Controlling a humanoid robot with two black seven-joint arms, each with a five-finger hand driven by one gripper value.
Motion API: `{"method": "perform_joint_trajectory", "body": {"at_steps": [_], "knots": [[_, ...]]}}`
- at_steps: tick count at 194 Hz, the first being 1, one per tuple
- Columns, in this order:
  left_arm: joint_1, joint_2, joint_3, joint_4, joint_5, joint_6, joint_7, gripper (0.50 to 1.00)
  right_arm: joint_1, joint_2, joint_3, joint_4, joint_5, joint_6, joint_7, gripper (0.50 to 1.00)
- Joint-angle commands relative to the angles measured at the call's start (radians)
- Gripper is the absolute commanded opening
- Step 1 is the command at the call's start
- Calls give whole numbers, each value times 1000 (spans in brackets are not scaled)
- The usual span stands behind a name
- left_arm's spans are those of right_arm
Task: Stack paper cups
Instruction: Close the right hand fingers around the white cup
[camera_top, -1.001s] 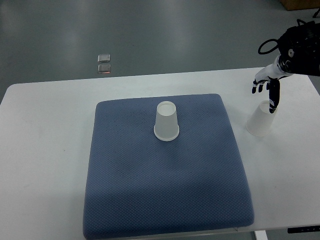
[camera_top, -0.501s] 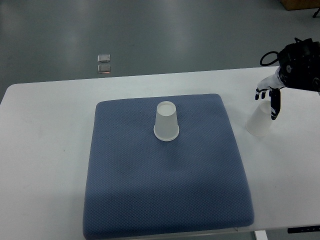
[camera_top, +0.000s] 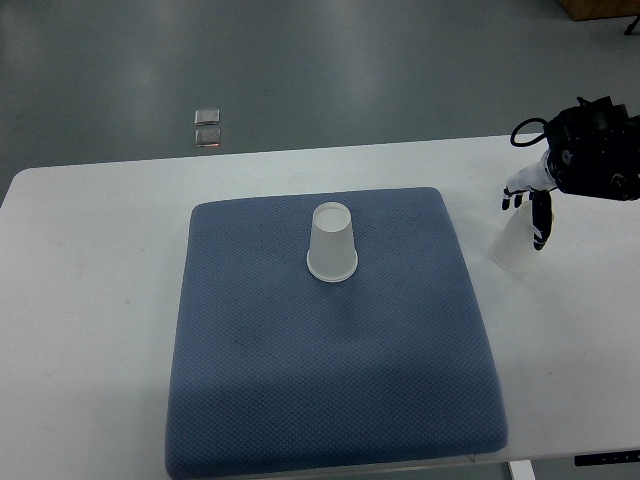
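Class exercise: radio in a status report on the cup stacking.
Right robot hand at table cup, grip unclear. Mat cup upside down, untouched. Path clear.

White paper cup (camera_top: 332, 243) upside down on blue mat (camera_top: 340, 400), second cup (camera_top: 515, 244) on table (camera_top: 90, 300)

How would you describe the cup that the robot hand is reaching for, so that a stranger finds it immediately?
Start from the white table and the blue mat in its middle. Right of the mat, on the bare table top, an upside-down white paper cup stands under the right hand. Unlike the other cup, which is on the mat, this one is off it with the hand's fingers at its top.
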Motion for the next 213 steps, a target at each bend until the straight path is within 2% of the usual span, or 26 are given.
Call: {"method": "perform_joint_trajectory", "body": {"at_steps": [1,38,94,127,146,157,172,185,213], "knots": [[3,0,0,-1,0,0,0,1000,-6,1,0,0,0,-7,0,913],[3,0,0,-1,0,0,0,1000,-14,1,-2,-15,0,-10,2,901],[3,0,0,1,0,3,0,1000,-50,-2,-5,-29,-20,-31,3,840],[3,0,0,1,0,3,0,1000,-61,0,-3,-54,-20,-42,3,823],[3,0,0,-1,0,3,0,1000,-80,0,-2,-60,-20,-48,5,791],[3,0,0,1,0,3,0,1000,-81,0,-2,-67,-18,-49,5,754],[3,0,0,1,0,3,0,1000,-81,0,-3,-72,-20,-49,6,656],[3,0,0,1,0,3,0,1000,-81,0,-3,-72,-22,-49,8,603],[3,0,0,1,0,3,0,1000,-66,-8,-3,-67,-22,-46,8,590]]}}
